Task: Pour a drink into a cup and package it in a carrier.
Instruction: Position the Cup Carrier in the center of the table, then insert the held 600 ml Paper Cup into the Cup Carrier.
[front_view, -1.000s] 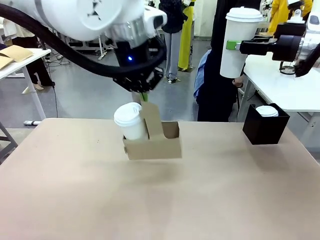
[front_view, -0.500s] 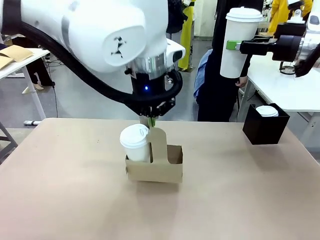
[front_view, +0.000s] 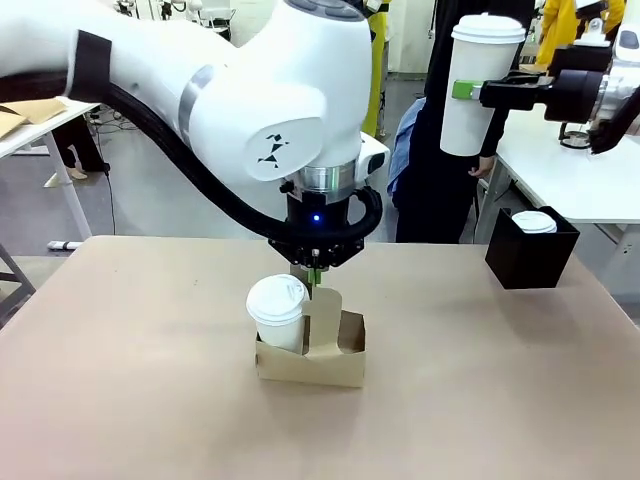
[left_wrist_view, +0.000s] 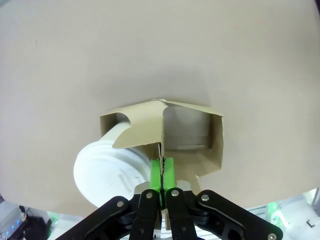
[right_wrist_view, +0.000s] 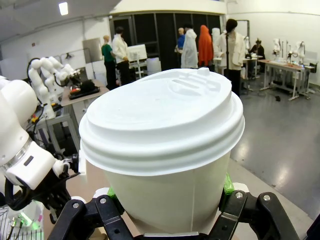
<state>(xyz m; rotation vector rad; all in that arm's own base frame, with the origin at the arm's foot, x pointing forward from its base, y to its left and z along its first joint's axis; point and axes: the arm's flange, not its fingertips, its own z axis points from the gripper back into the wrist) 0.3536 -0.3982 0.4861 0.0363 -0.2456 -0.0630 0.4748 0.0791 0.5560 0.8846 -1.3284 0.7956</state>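
Note:
The brown cardboard carrier (front_view: 335, 362) stands on the tan table near its middle. My left gripper (front_view: 314, 284) comes straight down and is shut on the top of the carrier's upright handle. From the left wrist, the green pads (left_wrist_view: 156, 172) pinch the handle's edge of the carrier (left_wrist_view: 192, 137). A shorter white lidded cup (front_view: 277, 312) fills its left well, and the right well is empty. High at the upper right, my right gripper (front_view: 468, 92) is shut on the tall white lidded cup (front_view: 482, 60), which looms close (right_wrist_view: 165, 150) in the right wrist view. The drink is hidden.
A black box (front_view: 530, 255) with a small white lidded cup (front_view: 533, 222) inside stands at the table's far right. A person in dark clothes (front_view: 440, 170) stands behind the far edge. A white table (front_view: 570, 175) lies beyond on the right.
My left arm has carried the carrier with the short cup nearer and slightly right, from tilted in the air down onto the table. The right arm and tall cup have not moved.

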